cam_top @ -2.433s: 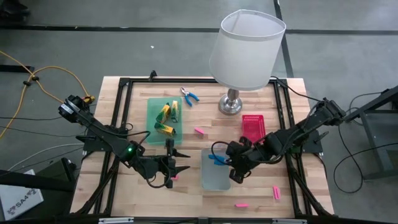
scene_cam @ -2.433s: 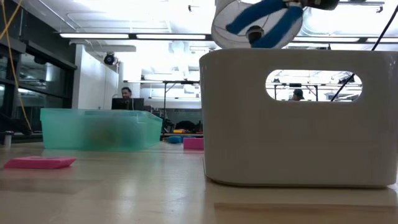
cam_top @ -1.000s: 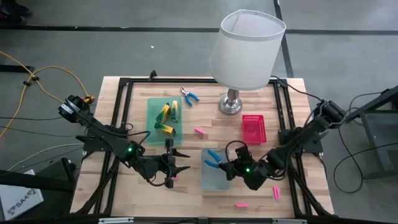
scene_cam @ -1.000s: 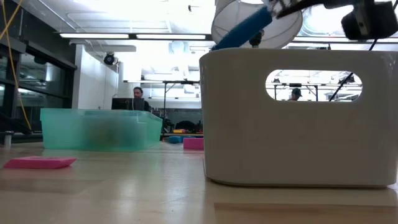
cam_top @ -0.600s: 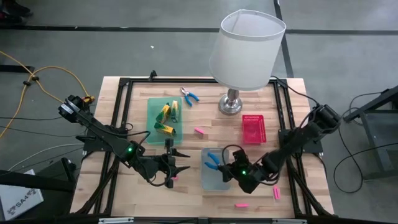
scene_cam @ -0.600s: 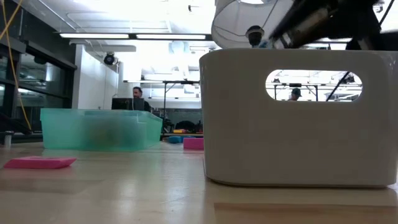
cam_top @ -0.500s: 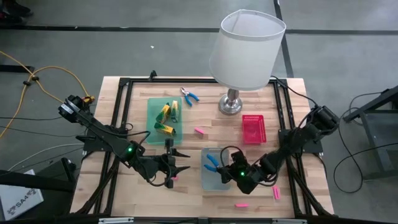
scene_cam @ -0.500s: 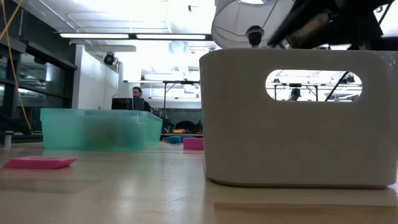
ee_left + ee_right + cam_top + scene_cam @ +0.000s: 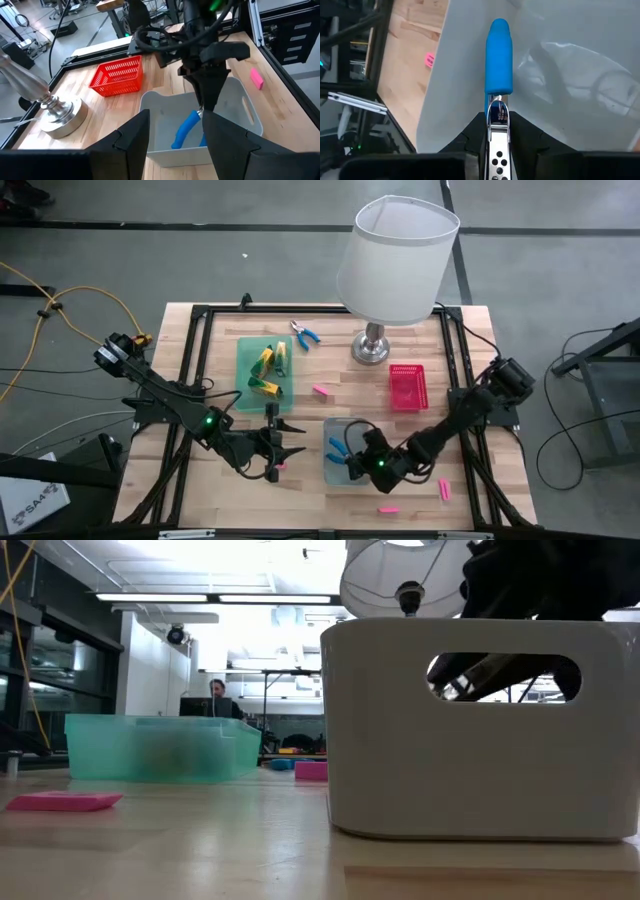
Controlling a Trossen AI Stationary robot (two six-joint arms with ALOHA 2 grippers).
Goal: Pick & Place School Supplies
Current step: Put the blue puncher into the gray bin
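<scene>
The blue-handled pliers [image 9: 337,448] are inside the grey tray [image 9: 330,477], held by my right gripper [image 9: 352,457], which reaches down into the tray from its right side. In the low view the dark gripper [image 9: 470,678] shows through the tray's handle slot [image 9: 505,675]. My left gripper [image 9: 287,442] waits open just left of the tray, touching nothing. Another blue-handled tool [image 9: 305,333] lies near the table's far edge. Yellow-and-green pieces [image 9: 266,370] lie in the green tray [image 9: 245,350]. My right gripper [image 9: 497,120] pinches the pliers at their metal head [image 9: 497,111] between its two fingers. The fingers slant down from the table's right. The blue handles [image 9: 499,55] stick out beyond the fingertips, low in the grey tray [image 9: 240,97]; whether they touch its floor I cannot tell.
The white-shaded lamp [image 9: 396,250] stands on its metal base [image 9: 371,346] at the far edge, with the pink basket [image 9: 407,387] near it. Pink bars lie loose on the wood [image 9: 321,391] [image 9: 444,490] [image 9: 388,509] [image 9: 281,466].
My right gripper has moved toward the table's left and down, carrying the pliers from above the grey tray's rim to inside the tray. It has stayed shut on them.
</scene>
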